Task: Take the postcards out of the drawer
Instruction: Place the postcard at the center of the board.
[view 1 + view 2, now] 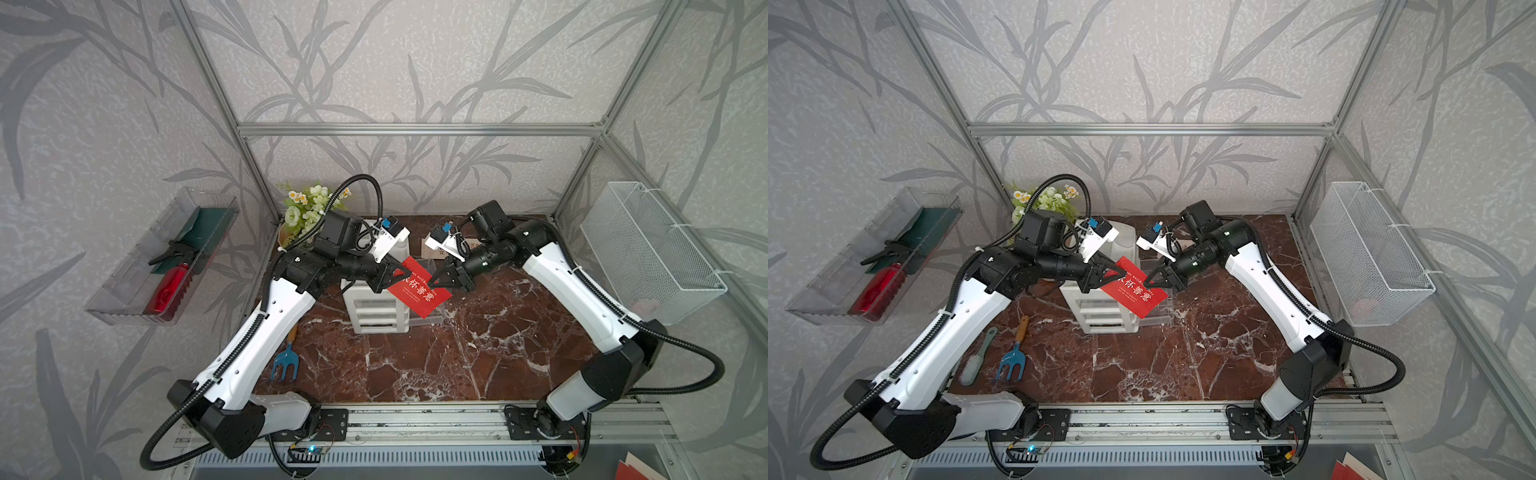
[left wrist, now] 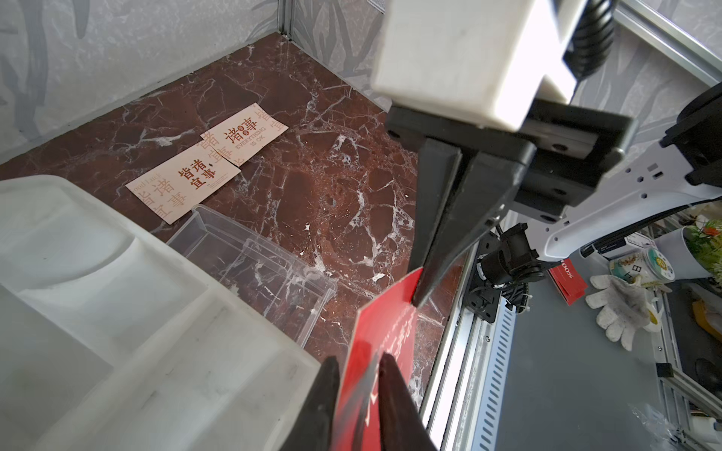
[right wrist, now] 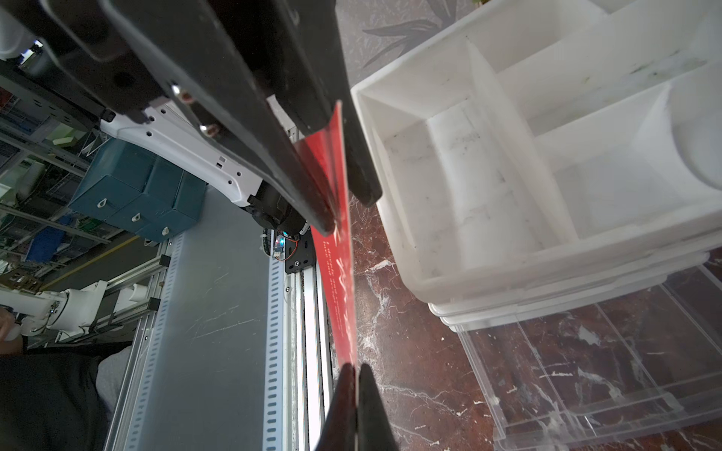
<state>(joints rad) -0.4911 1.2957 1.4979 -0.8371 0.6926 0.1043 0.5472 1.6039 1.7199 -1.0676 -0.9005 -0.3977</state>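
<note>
— Above the white organiser (image 1: 374, 307), what is hanging between the arms?
— The red postcard (image 1: 419, 289), tilted, characters facing up. The right end effector (image 1: 432, 281) is clenching one edge tightly. The left end effector (image 1: 401, 275) is straddling another edge; the wrist views are showing a sliver of gap beside the card, so I cannot tell whether it is gripping.
— Where are the other cards lying?
— Flat on the worktop (image 1: 478, 353), outside the drawer (image 2: 254, 257): the nearer beige postcard (image 2: 183, 183) just beside the drawer's corner, the farther beige postcard (image 2: 244, 136) meeting it at a corner. In both top views the right wrist is covering most of them.
— And the drawer?
— It is sticking out of the organiser on the right arm's side. Marble is showing through its clear floor; from above only its edges are glinting.
— What else is getting cut off?
— The left arm is hiding part of the flowers (image 1: 309, 205). Something pinkish in the wire basket (image 1: 648, 249) is too blurred to name.
— The surface, the room?
— Red-brown marble, white-veined. Grey leaf-patterned wallpaper is lining an aluminium frame; a clear ribbed tray (image 1: 162, 257) on the left wall is holding a red bottle (image 1: 170, 286) and a dark green sheet (image 1: 208, 228).
</note>
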